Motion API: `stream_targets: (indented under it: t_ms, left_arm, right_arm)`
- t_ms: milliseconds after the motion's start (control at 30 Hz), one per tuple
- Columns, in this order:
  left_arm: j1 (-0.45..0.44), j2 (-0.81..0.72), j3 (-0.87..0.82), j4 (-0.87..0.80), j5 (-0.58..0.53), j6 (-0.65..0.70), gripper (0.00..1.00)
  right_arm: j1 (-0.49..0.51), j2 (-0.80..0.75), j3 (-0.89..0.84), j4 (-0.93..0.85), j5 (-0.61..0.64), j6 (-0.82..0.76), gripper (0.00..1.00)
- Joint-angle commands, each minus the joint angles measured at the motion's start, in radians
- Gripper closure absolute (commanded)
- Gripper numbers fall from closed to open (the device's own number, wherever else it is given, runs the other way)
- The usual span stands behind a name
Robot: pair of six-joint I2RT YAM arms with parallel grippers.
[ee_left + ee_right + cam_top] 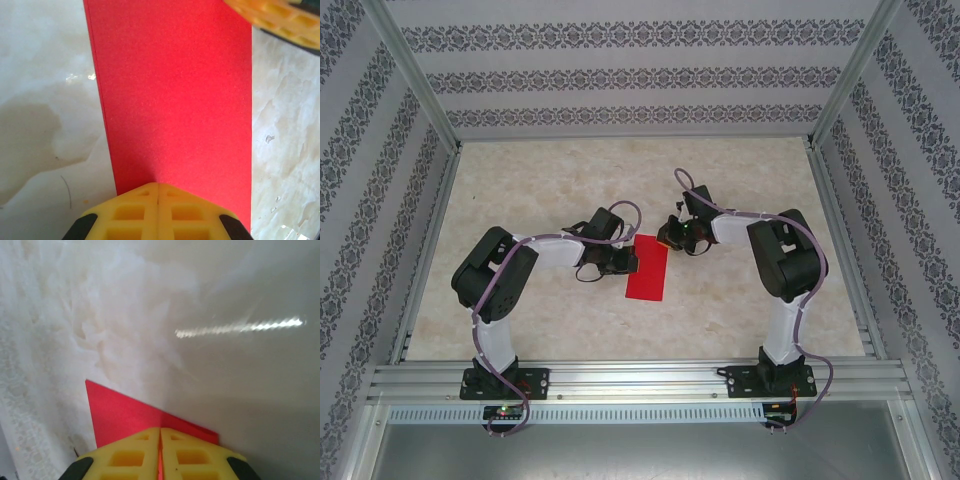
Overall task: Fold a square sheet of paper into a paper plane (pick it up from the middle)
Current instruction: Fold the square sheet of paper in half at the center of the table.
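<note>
Red paper (647, 267) lay folded into a strip on the table (750, 300), between both arms. Left gripper (158, 189) was fully closed, tips on the strip's edge, apparently pinching it. Right gripper (160, 434) was slightly open at 1 corner. Risk: a pull from the right could tear that corner, or skew the 2 layers if the left slipped.

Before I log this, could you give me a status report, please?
Left gripper shut at one edge of the red paper. Right gripper slightly open at a corner. Paper folded, flat. Nothing blocking.
</note>
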State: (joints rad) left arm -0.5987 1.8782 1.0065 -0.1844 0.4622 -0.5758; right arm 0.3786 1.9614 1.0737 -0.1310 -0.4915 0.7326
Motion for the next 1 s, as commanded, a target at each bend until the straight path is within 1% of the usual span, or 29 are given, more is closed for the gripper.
stream_targets:
  t_ms: [0,100,267,333,500,600,667,800,967]
  left_arm:
    - [-0.015,0.015,-0.029,-0.135,-0.056,0.035,1.00]
    - [-0.016,0.015,-0.032,-0.135,-0.057,0.037,1.00]
    - [-0.015,0.011,-0.034,-0.132,-0.057,0.035,1.00]
    - [-0.015,0.009,-0.033,-0.130,-0.056,0.034,1.00]
    - [-0.015,0.008,-0.030,-0.131,-0.052,0.037,1.00]
    - [-0.015,0.007,-0.036,-0.126,-0.044,0.039,1.00]
    - [-0.015,0.008,-0.041,-0.124,-0.041,0.039,1.00]
    - [-0.015,0.007,-0.045,-0.122,-0.040,0.039,1.00]
    - [-0.015,0.003,-0.043,-0.123,-0.041,0.036,1.00]
  right_arm:
    - [-0.003,-0.005,0.002,-0.042,0.050,-0.015,0.90]
    - [-0.004,-0.047,0.052,-0.098,0.048,-0.040,0.89]
    - [-0.021,-0.069,0.082,-0.096,0.012,-0.043,0.89]
    - [-0.023,-0.056,0.075,-0.090,0.009,-0.041,0.90]
    - [-0.024,-0.002,0.007,-0.008,-0.005,-0.016,0.90]
    - [-0.024,0.040,-0.003,-0.012,0.020,-0.018,0.90]
    - [-0.022,0.057,0.007,-0.055,0.051,-0.024,0.90]
    - [-0.016,0.003,0.011,-0.061,0.035,-0.022,0.90]
    - [-0.026,-0.060,0.057,-0.090,0.031,-0.032,0.90]
